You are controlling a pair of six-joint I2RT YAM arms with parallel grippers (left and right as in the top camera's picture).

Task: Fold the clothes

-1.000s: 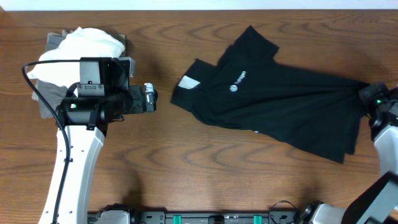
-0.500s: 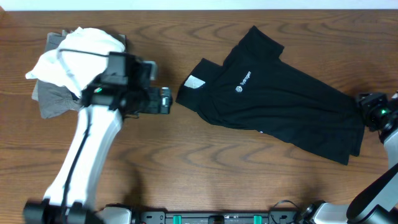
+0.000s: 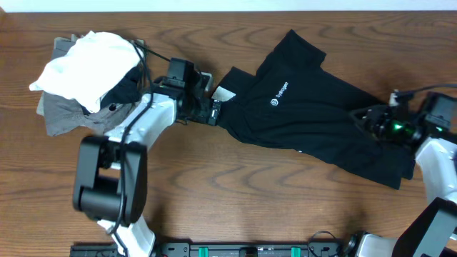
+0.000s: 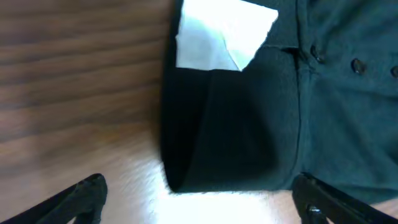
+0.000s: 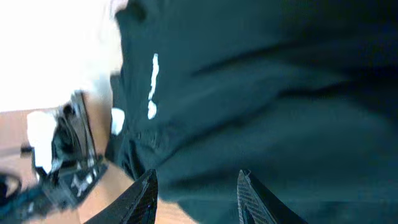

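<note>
Lying crosswise on the counter (image 3: 235,203): black shirt (image 3: 314,107)

Its long axis runs left to right, slanting nearer toward the right. The hem is at the near right; the collar, with a white label (image 4: 221,37), points left. The right pincer (image 5: 196,199), fingers spread, hovers over the hem end. The left pincer (image 4: 199,208) hangs wide open at the collar edge. Far left, a white garment (image 3: 89,61) lies heaped on a grey one (image 3: 57,118).

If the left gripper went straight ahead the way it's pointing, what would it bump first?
Probably the folded collar edge of the black shirt, right in front of the open left gripper; its white tag lies farther on.
</note>
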